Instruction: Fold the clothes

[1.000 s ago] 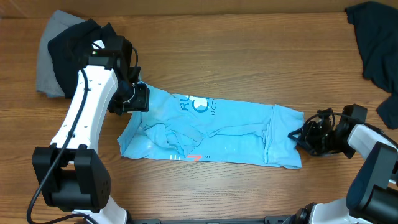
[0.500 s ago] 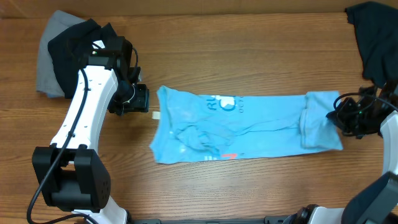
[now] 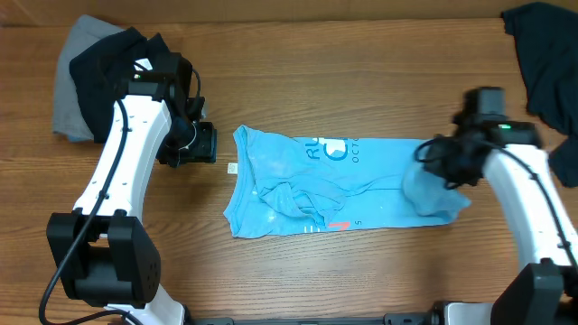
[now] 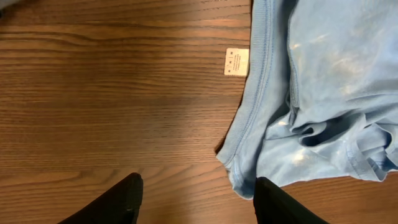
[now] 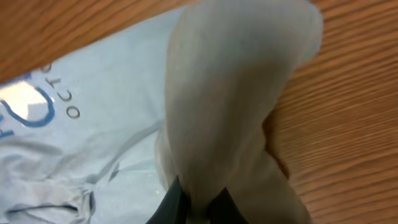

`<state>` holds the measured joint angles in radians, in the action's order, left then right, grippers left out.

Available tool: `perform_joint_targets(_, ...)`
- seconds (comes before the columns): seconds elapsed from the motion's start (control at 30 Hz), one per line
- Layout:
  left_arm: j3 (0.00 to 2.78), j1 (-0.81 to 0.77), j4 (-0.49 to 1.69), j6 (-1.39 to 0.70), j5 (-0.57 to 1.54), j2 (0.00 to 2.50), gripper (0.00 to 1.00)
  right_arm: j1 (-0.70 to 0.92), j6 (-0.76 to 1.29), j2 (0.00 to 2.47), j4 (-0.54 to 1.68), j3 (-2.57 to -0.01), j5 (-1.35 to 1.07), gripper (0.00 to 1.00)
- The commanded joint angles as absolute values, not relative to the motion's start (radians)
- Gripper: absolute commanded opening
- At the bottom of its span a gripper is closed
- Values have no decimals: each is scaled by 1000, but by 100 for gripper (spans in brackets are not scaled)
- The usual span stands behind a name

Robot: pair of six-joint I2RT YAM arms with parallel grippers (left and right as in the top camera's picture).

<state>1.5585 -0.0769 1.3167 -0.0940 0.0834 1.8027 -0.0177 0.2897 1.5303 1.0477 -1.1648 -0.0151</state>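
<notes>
Now the soft light blue T-shirt (image 3: 361, 185) with white and navy lettering lies crumpled across the middle of the brown wooden table (image 3: 316, 72), its length running from nine o'clock to three o'clock. Its small red mark (image 3: 339, 226) sits near the six o'clock edge and the lettering near the twelve o'clock edge.

At the shirt's three o'clock end, the right gripper (image 5: 198, 204) has its black fingers pressed together on a fold of the cloth. That end stands bunched up off the wood.

The left gripper (image 4: 196, 200) hovers just off the shirt's nine o'clock edge. Its two black fingers (image 4: 121, 198) are spread, with bare wood between them. The shirt's stitched corner lies lower down on the table, clear of both fingers. A small white rectangular label (image 4: 236, 61) lies flat on the table against that edge.

At about ten o'clock on the table, a soft black garment (image 3: 104, 63) is heaped on a grey garment (image 3: 68, 104). At about two o'clock, a dark navy garment (image 3: 546, 54) lies in the corner, well apart from the shirt.
</notes>
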Motion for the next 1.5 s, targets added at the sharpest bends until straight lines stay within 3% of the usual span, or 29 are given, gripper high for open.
perform_joint_targets(0.0,1578,-70,1320,-70,105,1795,60,100,387,1544,1045,-1171,144,4)
perform_joint_targets(0.4,1578,-70,1320,-70,105,1795,60,400,449,1573,1024,-1126,331,7)
perform_joint_targets(0.6,1578,-70,1323,-70,105,1795,60,342,472,1573,1084,-1121,635,8)
perform_joint_targets(0.77,1578,-70,1322,-68,105,1795,60,231,484,1573,1083,-1128,681,7)
perform_joint_targets(0.97,1578,-70,1319,-66,105,1795,61,210,452,1573,1043,-1127,562,7)
perform_joint_targets(1.27,1578,-72,1314,-67,106,1795,61,420,503,1594,965,-1073,457,7)
perform_joint_targets(1.37,1578,-72,1314,-67,106,1795,61,502,501,1615,935,-1059,357,46)
perform_joint_targets(1.47,1578,-72,1316,-67,106,1795,61,585,498,1610,944,-1069,328,52)
